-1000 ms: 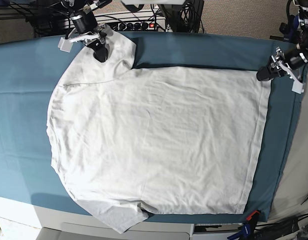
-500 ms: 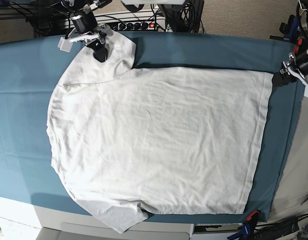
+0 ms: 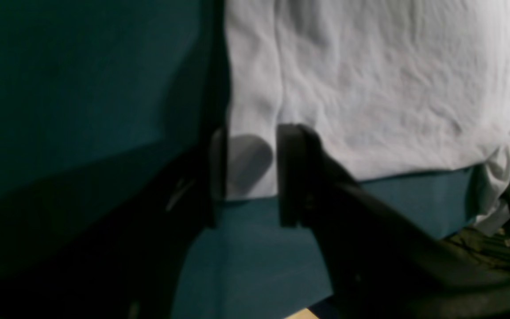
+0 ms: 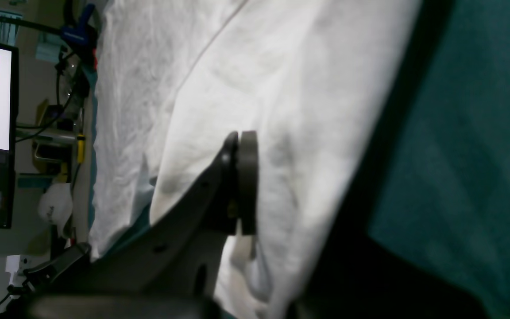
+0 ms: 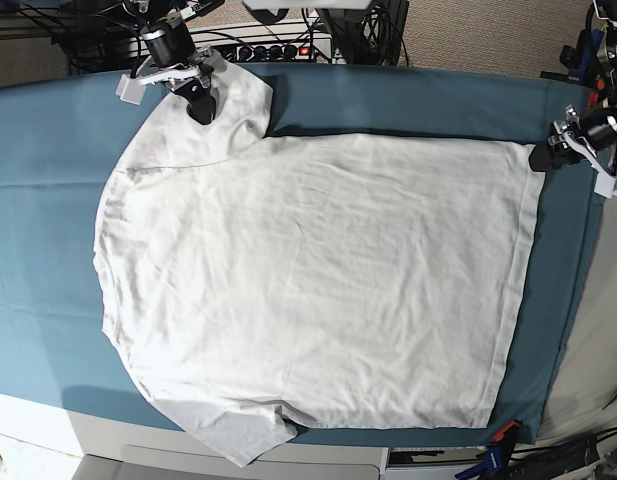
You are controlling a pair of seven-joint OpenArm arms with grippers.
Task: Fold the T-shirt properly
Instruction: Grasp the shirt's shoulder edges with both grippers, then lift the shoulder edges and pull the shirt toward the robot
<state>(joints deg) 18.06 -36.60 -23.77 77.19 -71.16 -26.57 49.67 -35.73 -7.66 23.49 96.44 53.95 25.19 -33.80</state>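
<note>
The right gripper [image 5: 198, 108] sits at the T-shirt's [image 5: 318, 280] far left sleeve [image 5: 233, 105], its jaws pressed together on the sleeve fabric, as the right wrist view shows with the dark pad flat against white cloth. The T-shirt lies spread flat on the teal table cloth [image 5: 48, 150], collar end to the left, hem [image 5: 518, 290] to the right. At the hem's far right corner, the left gripper [image 5: 544, 157] hovers with jaws apart, straddling the hem band without clamping it.
</note>
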